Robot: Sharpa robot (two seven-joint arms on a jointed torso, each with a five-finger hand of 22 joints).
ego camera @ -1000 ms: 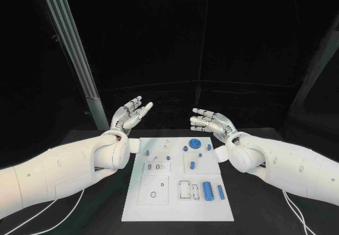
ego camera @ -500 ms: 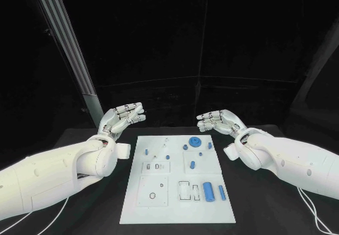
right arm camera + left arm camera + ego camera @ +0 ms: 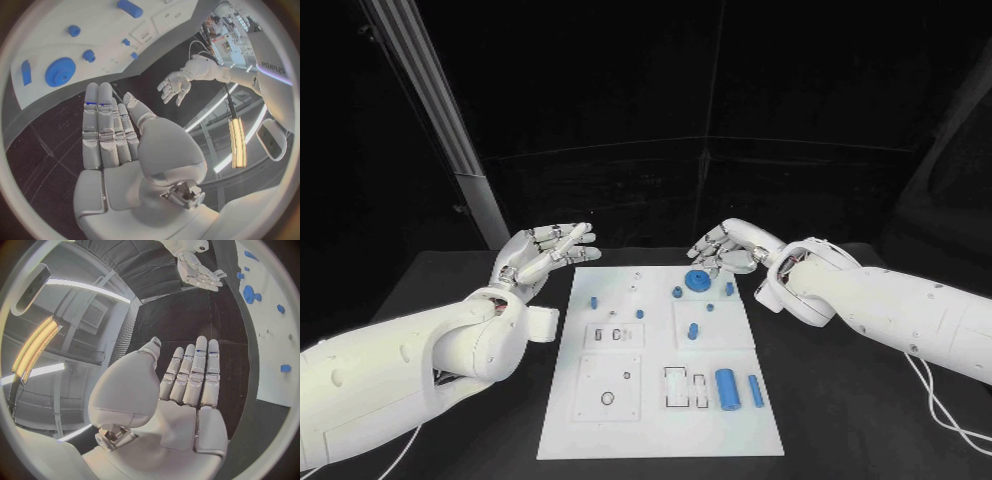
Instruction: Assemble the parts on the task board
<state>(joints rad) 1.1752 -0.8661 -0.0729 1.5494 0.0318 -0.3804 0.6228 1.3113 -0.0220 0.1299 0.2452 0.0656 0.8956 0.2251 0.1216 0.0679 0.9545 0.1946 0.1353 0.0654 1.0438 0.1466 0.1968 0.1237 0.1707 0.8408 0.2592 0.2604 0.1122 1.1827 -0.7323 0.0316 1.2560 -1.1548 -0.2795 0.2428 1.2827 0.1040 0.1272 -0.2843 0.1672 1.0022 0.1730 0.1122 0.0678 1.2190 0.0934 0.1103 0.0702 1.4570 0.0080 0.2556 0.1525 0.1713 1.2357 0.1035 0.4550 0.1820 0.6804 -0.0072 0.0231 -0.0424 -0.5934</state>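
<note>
Two blue parts lie nearest on the white task board (image 3: 589,420): a thick cylinder (image 3: 727,389) and, just beside it toward the board's right edge, a thin rod (image 3: 756,391). Left of the cylinder are rectangular cut-outs, and further left a square panel with a small dark ring. Past these, in the middle of the board, small blue pegs (image 3: 691,330) stand on and near two raised squares. At the far end a blue gear (image 3: 700,280) lies flat, with a small round piece (image 3: 678,293) just beside it on the left and a short upright piece (image 3: 730,288) on its right.

Beyond the board's far left corner the left hand (image 3: 542,252) hovers over the black table (image 3: 862,400), palm sideways, fingers apart and holding nothing. The right hand (image 3: 727,247) hangs over the board's far edge, just behind the gear, fingers bent downward and loosely spread, empty, not touching any part.
</note>
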